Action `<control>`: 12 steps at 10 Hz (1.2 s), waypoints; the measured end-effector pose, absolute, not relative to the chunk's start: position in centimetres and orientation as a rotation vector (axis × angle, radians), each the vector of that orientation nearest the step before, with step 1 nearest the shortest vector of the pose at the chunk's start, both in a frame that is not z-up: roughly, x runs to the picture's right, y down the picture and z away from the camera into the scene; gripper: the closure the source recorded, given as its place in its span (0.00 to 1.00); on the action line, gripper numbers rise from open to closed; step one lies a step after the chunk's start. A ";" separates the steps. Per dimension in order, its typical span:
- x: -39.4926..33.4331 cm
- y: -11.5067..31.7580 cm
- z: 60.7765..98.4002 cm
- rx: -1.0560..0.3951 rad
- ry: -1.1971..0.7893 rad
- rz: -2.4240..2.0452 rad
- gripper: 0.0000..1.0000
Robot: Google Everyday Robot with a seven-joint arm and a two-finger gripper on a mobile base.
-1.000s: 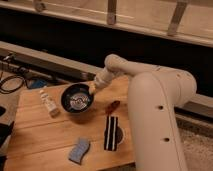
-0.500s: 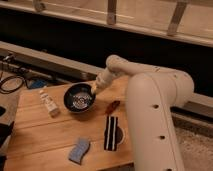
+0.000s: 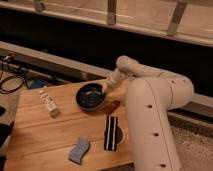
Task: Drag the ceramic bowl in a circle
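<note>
The ceramic bowl (image 3: 90,96) is round, glossy dark navy-black with a bluish shiny inside. It sits on the wooden table (image 3: 45,135) near the middle back. My gripper (image 3: 106,88) reaches down from the white arm (image 3: 150,100) and touches the bowl's right rim.
A small white bottle (image 3: 49,103) lies left of the bowl. A black-and-white striped rectangular object (image 3: 112,133) lies in front of the bowl, by the arm's base. A blue sponge (image 3: 79,150) lies near the front edge. A reddish item (image 3: 113,106) lies right of the bowl. Cables (image 3: 12,82) hang at far left.
The bowl and the gripper at its rim have shifted slightly right.
</note>
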State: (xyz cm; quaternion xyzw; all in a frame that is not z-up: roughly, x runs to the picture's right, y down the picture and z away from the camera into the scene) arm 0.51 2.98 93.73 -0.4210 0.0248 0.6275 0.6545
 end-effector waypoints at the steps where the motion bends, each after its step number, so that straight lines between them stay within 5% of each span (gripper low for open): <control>1: 0.4 3.5 93.4 -0.957 0.060 1.419 0.92; 7: -2.0 11.4 86.9 -1.016 0.071 1.259 0.92; 12: -9.2 9.8 85.8 -1.058 -0.052 1.050 0.92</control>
